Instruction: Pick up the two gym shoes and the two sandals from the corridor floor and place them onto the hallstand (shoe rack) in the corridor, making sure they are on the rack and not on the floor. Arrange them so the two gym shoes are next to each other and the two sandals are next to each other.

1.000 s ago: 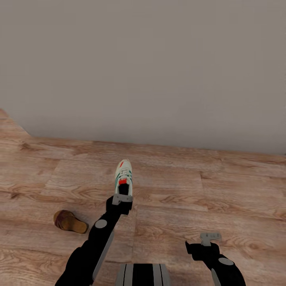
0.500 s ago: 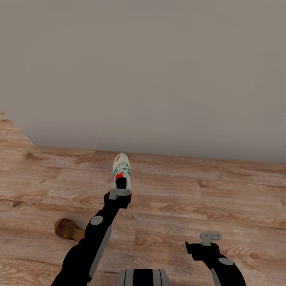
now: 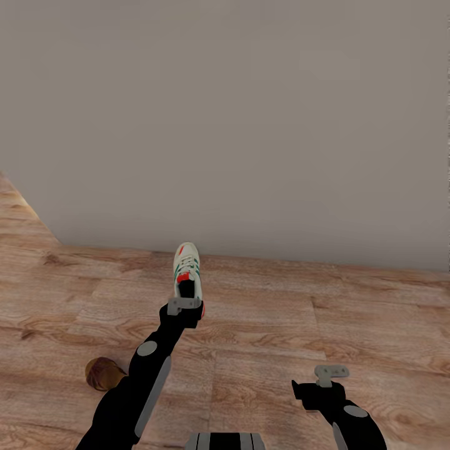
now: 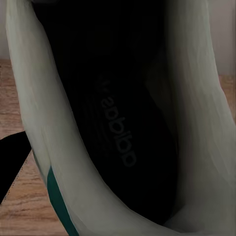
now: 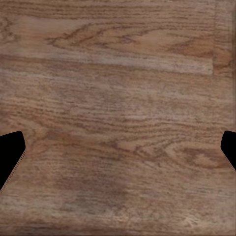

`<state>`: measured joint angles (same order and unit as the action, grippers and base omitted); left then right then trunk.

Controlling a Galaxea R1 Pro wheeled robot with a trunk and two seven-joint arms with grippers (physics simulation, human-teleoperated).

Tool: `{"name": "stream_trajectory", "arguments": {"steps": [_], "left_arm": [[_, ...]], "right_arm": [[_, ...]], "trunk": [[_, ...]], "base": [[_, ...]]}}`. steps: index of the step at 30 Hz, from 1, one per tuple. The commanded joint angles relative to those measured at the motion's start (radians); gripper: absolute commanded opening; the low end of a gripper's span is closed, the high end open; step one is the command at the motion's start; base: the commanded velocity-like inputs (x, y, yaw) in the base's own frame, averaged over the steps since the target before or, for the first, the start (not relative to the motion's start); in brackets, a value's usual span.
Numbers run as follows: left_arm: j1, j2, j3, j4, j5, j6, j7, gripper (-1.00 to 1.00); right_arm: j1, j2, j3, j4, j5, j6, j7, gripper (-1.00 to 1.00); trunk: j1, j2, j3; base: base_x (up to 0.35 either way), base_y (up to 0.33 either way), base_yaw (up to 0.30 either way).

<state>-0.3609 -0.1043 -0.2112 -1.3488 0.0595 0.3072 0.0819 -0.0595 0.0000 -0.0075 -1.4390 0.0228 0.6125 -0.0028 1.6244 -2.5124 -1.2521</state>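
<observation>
One gym shoe (image 3: 186, 269), cream-white with green stripes and a red-orange tongue, hangs above the corridor floor (image 3: 350, 325), toe pointing at the wall. My left gripper (image 3: 184, 306) is shut on its heel end. In the left wrist view the gym shoe's dark insole (image 4: 118, 123) and pale lining sit right before the camera. A brown sandal (image 3: 103, 373) lies on the floor at the lower left, partly behind my left arm. My right gripper (image 3: 330, 373) is open and holds nothing, and in the right wrist view its fingertips (image 5: 9, 152) frame bare floor planks (image 5: 118, 98). The hallstand is out of view.
A plain grey-beige wall (image 3: 250, 125) rises straight ahead and meets the floor just beyond the shoe. At the far left the floor runs on past the wall's corner (image 3: 19, 212).
The view has tilted up, so the wall's foot sits lower in the picture. My left arm has carried the shoe forward toward the wall. More of the sandal is now behind the arm.
</observation>
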Motion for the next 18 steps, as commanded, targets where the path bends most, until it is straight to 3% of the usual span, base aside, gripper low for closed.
{"name": "stream_trajectory", "arguments": {"steps": [1, 18], "left_arm": [[0.0, 0.0, -0.002, -0.001, 0.006, 0.005, 0.009, -1.0], [0.0, 0.002, -0.001, -0.001, 0.008, 0.009, 0.009, -1.0]], "right_arm": [[0.0, 0.0, 0.0, -0.001, 0.002, 0.005, 0.0, 1.0], [0.0, 0.0, 0.0, 0.0, 0.002, 0.006, 0.001, 1.0]], "trunk": [[-0.001, 0.0, 0.005], [-0.008, 0.004, 0.099]], "base": [[0.0, 0.0, 0.0], [0.0, 0.0, 0.0]]}}
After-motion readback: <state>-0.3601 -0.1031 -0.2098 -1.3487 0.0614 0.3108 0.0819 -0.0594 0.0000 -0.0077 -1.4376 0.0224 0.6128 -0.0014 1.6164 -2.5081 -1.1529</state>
